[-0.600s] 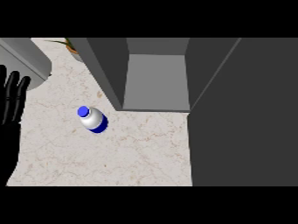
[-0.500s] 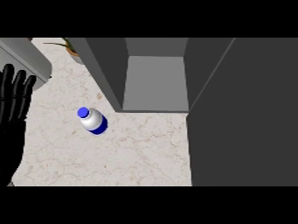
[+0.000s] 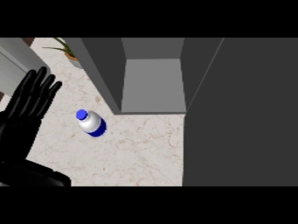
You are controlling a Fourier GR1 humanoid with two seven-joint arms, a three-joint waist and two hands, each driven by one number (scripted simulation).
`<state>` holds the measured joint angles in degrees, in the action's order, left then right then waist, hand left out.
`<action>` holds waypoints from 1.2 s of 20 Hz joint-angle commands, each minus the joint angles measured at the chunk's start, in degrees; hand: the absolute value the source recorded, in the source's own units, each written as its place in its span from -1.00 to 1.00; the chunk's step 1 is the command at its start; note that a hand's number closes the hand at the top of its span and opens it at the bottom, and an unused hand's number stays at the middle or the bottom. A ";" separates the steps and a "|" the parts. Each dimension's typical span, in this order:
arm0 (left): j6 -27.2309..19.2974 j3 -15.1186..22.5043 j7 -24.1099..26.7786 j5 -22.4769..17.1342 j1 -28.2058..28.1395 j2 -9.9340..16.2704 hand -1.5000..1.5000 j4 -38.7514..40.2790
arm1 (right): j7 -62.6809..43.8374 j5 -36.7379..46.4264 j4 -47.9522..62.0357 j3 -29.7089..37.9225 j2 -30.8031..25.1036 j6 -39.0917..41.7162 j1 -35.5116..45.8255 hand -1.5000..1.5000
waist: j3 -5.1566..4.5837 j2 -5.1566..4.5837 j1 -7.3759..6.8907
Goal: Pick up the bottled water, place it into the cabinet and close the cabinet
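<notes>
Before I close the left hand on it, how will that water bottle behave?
The bottled water stands upright, seemingly narrow for its height, so a sideways nudge from the left hand could tip it. Being round, it would probably roll then. Its smooth sides may slip between fingers.

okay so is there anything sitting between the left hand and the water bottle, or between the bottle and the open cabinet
Nothing visible blocks either path. The left hand is open, left of the bottled water, with only bare counter between them. From the bottle to the cabinet up and to the right, the counter is also bare, and the cabinet door is swung open.
</notes>
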<state>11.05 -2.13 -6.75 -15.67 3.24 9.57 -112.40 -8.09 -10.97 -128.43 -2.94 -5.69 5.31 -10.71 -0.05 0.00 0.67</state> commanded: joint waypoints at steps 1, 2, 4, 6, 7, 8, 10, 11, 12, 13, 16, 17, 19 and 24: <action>0.43 -0.10 -6.79 -4.46 -2.95 0.56 -1.00 -4.32 | -2.09 -6.25 -6.13 1.06 -1.64 4.07 -9.29 -1.00 | 0.09 0.25 -0.20; 1.11 -0.68 -5.14 -4.15 -1.17 0.60 -1.00 -1.36 | -6.60 -5.21 -10.42 0.41 -1.75 2.20 -8.94 -1.00 | 0.05 0.14 -0.18; 0.34 0.17 -8.11 -3.68 -0.13 0.71 -1.00 -3.66 | -3.46 -1.26 -10.26 -3.49 0.87 2.67 -12.27 -1.00 | 0.06 0.12 -0.29; 2.56 -1.45 -4.96 -4.96 -5.80 0.58 -1.00 -4.15 | -6.66 -3.42 -15.80 -2.95 -0.63 3.60 -16.19 -1.00 | 0.04 0.16 -0.32; 2.32 -3.88 -4.48 -5.28 -5.11 1.53 -1.00 -2.40 | -5.95 -3.70 -19.28 -3.04 -1.26 4.82 -19.66 -1.00 | 0.04 0.22 -0.02; 1.76 -1.98 -9.04 -5.79 -7.36 1.42 -1.00 -9.29 | -3.97 -3.20 -14.33 -2.45 0.15 4.45 -16.63 -1.00 | 0.06 0.17 -0.50; 2.43 -1.85 -7.16 -3.14 -7.86 1.64 -1.00 -6.65 | 0.49 -4.55 -16.32 -2.50 0.03 7.34 -23.10 -1.00 | 0.08 0.23 -0.03; 2.23 -2.91 -7.40 -4.35 -7.35 1.33 -1.00 -6.25 | -4.55 -7.17 -17.61 -0.89 -0.68 5.68 -19.90 -1.00 | 0.06 0.14 -0.29; 4.95 -4.00 -5.20 -5.30 -10.61 2.25 -1.00 -6.65 | -1.97 -2.40 -19.25 -5.05 1.21 5.61 -23.50 -1.00 | 0.04 0.23 -0.22; 5.82 -3.30 -1.42 -2.13 -10.85 1.12 -1.00 -2.73 | -2.92 -2.82 -16.95 -4.28 1.45 4.55 -21.26 -1.00 | 0.03 0.12 -0.31; 1.54 -0.87 -5.21 1.10 -8.00 -0.56 -1.00 -4.40 | -0.09 0.61 -18.34 -7.41 1.79 6.20 -25.80 -1.00 | 0.05 0.18 0.01; 3.85 -4.97 -2.20 -2.03 -9.07 0.62 -1.00 -1.53 | -0.81 -0.84 -17.91 -5.80 1.24 5.70 -24.44 -1.00 | 0.03 0.14 -0.17; 3.09 -2.07 2.13 2.70 -12.22 -2.45 -1.00 -0.12 | -1.27 -4.15 -19.04 -3.09 -0.24 6.55 -24.59 -1.00 | 0.03 0.14 -0.18; 3.13 -6.34 7.10 4.84 -5.19 -0.54 -1.00 11.63 | 3.83 -3.13 -17.29 -3.68 -0.14 8.83 -28.55 -1.00 | 0.02 0.04 0.30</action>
<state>13.75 -5.89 -4.39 -12.54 -5.09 8.49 -108.78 -3.13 -11.79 -139.00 -8.29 -4.74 13.29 -36.52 -0.02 0.14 0.78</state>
